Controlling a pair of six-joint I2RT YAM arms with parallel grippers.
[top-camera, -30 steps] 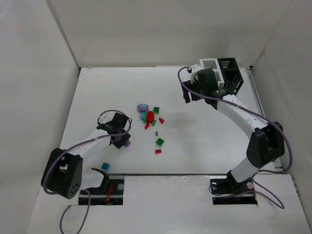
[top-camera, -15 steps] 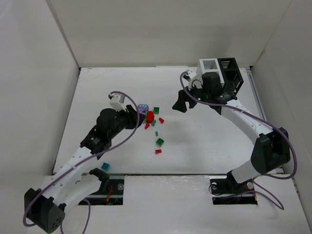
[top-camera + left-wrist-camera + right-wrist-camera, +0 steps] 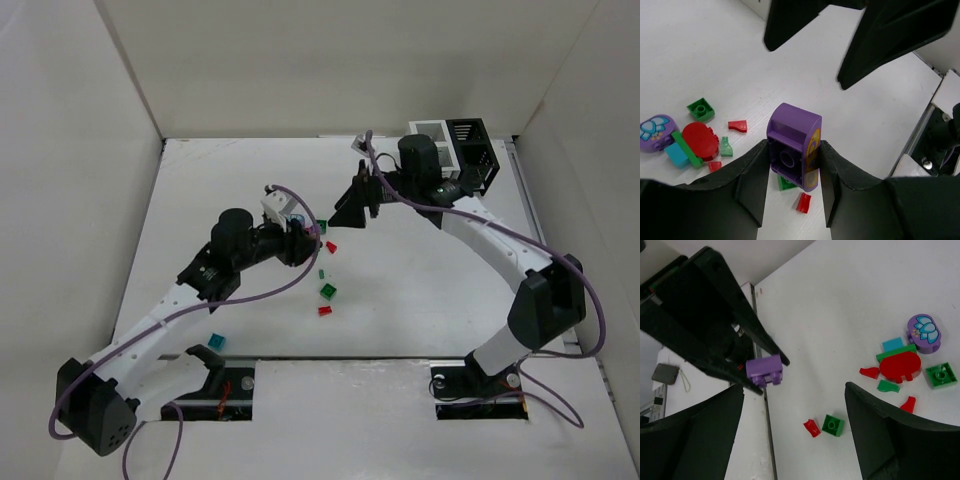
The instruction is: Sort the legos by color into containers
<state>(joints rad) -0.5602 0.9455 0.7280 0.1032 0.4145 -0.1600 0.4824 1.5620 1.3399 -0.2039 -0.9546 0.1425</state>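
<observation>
eng: White table (image 3: 200, 180), white walls (image 3: 330, 70) on three sides. Your bins are at 1 o'clock on the table, the white bin (image 3: 432, 130) joined to the black bin (image 3: 472, 135) on its right.

op: Where's the brick?

eng: The purple brick (image 3: 792, 145) is off the table, clamped in your left gripper (image 3: 305, 243) above the loose pile (image 3: 900, 365) near table centre. The fingers press two opposite sides. The hollow underside faces the wrist camera, and one face has a yellow mark.

op: Handling?

eng: My read is light, rigid, smooth plastic. It won't crush, but it could pivot or slip out if you squeeze off-centre. The flat opposing sides are the place to hold it, and that's where you are. The pile is mostly smaller red, green and teal bits, plus a purple oval piece (image 3: 924, 331). The thin ones look awkward to pinch off a flat surface.

op: Arm poses?

eng: Your left arm is stretched toward 1 o'clock, gripper pointing at the other one. Your right arm reaches from the front right toward 10 o'clock. The right gripper (image 3: 355, 205) has its fingers spread wide and holds nothing. It's near the left gripper but not touching. It looks like a handover setup to me, but that's a guess. One teal brick (image 3: 216, 342) sits alone at 7 o'clock near the table edge.
</observation>
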